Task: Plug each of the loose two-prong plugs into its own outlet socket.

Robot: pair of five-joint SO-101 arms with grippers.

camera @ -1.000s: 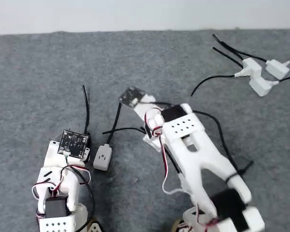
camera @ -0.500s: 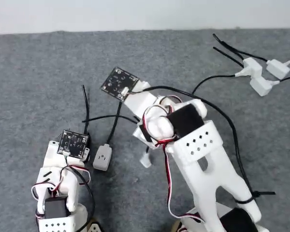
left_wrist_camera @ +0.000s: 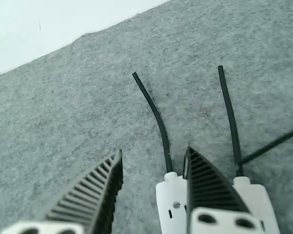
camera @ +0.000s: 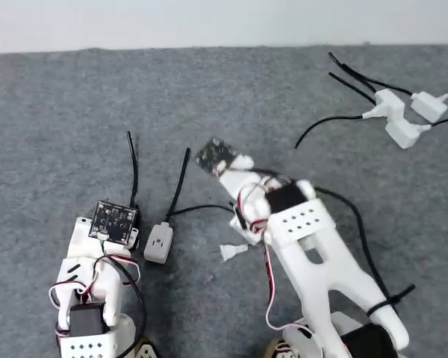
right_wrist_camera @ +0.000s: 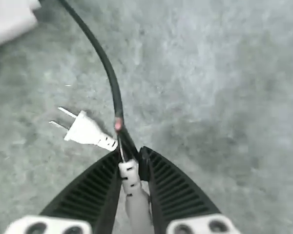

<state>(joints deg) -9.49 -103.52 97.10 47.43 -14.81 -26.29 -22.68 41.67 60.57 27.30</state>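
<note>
At the left, the left claw (left_wrist_camera: 154, 152) is spread around one socket (left_wrist_camera: 172, 207), with a second socket (camera: 158, 242) just beside it; at centre, the right claw (right_wrist_camera: 130, 152) pinches a black cord (right_wrist_camera: 107, 73) beside a plug (right_wrist_camera: 85, 130) lying on the grey mat (camera: 60, 112)

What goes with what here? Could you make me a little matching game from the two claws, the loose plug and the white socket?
Things:
1 left gripper
2 right gripper
3 two-prong plug
4 outlet socket

States:
A prongs bare, in no socket
B shut on a black cord
C open
D white, slots empty

Pairs: 1-C, 2-B, 3-A, 4-D.
</note>
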